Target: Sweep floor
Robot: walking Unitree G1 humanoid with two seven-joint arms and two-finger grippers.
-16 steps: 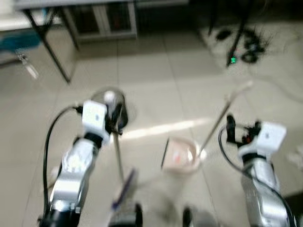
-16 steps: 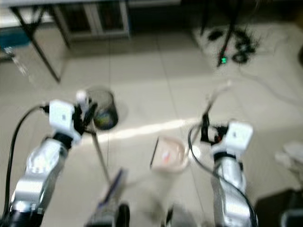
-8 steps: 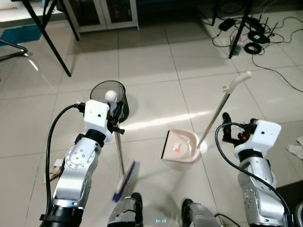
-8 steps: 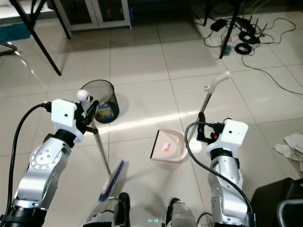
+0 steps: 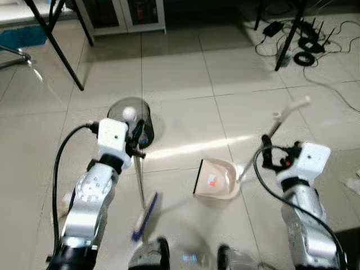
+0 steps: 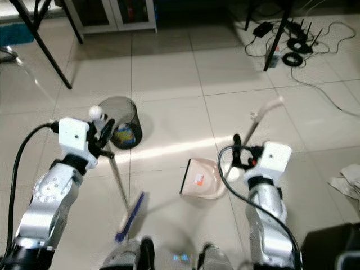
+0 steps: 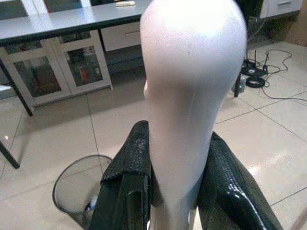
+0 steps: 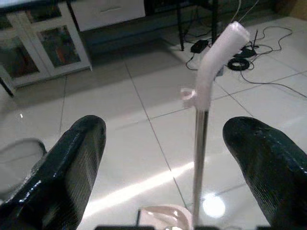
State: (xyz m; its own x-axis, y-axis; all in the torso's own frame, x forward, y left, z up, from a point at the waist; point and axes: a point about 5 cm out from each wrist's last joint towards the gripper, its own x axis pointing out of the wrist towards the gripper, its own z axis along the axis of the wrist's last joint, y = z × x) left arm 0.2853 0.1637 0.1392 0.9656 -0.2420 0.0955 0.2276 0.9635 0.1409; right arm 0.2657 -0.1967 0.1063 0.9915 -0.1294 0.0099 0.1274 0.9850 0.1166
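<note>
My left gripper (image 5: pixel 136 145) is shut on the white plastic handle of a broom (image 5: pixel 139 180), just below its rounded end (image 5: pixel 129 113). The white handle fills the gap between the black fingers (image 7: pixel 128 178), and the blue brush head (image 6: pixel 130 216) rests on the tiles by my feet. A pale pink dustpan (image 5: pixel 216 180) lies on the floor in front of me, its long handle (image 5: pixel 289 109) leaning up to the right. My right gripper (image 8: pixel 168 148) is open, its fingers wide apart on either side of that handle (image 8: pixel 204 110) and not touching it.
A black mesh bin (image 6: pixel 121 121) stands just beyond the left gripper. Cables and a power strip (image 5: pixel 298 48) lie at the back right by a stand. Black table legs (image 5: pixel 62 50) and a glass-door cabinet (image 5: pixel 126 11) are at the back left. A crumpled cloth (image 6: pixel 346 185) lies far right.
The whole picture has shifted and blurred slightly, so the camera moved. Both arms keep the same hold and pose; broom and dustpan stay where they were.
</note>
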